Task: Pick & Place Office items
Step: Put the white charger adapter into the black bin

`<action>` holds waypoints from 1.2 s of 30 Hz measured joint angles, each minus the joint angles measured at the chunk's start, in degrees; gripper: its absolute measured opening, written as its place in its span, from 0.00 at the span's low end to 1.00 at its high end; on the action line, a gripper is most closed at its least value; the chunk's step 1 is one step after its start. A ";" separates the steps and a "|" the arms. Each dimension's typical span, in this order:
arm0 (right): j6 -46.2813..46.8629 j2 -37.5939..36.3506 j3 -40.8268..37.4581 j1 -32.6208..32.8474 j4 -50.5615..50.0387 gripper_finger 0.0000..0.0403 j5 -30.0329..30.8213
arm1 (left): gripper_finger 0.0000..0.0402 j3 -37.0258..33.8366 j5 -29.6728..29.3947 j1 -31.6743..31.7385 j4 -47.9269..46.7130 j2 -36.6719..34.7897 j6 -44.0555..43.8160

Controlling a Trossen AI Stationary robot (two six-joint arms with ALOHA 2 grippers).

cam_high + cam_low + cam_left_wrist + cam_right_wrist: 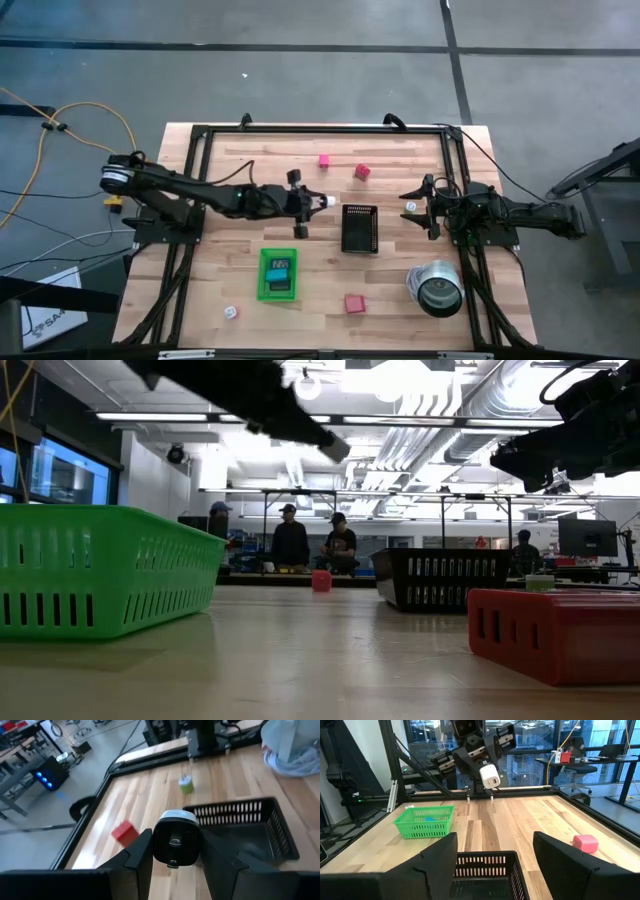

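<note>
My left gripper [318, 202] hangs over the table's middle, just left of the black slotted tray [360, 228], and is shut on a small white block with a dark face [176, 842]. My right gripper [418, 206] is open at the right side, beyond the black tray [485, 865], with a tiny white-green piece [411, 207] by its fingers. A pink piece [324, 160] and a red piece [361, 172] lie near the far edge. Another red piece [354, 303] and a tiny white one [231, 312] lie near the front. The green tray [278, 274] holds blue pieces. My left gripper pinches the white block [489, 775] between its two fingers [142, 852], one on each side of the block's body. The fingers slant down toward the table's right. The block is lifted clear of the table, its dark face pointing back toward the wrist.
A shiny silver can [437, 288] lies on its side at the front right. A black frame [320, 128] borders the table. People stand in the room beyond the far edge [290, 538]. Bare wood lies between the green tray and the red front piece.
</note>
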 joint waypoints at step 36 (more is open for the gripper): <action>0.00 0.00 0.01 0.00 0.01 0.62 0.00 | 0.32 10.47 2.37 -4.81 3.54 9.56 3.88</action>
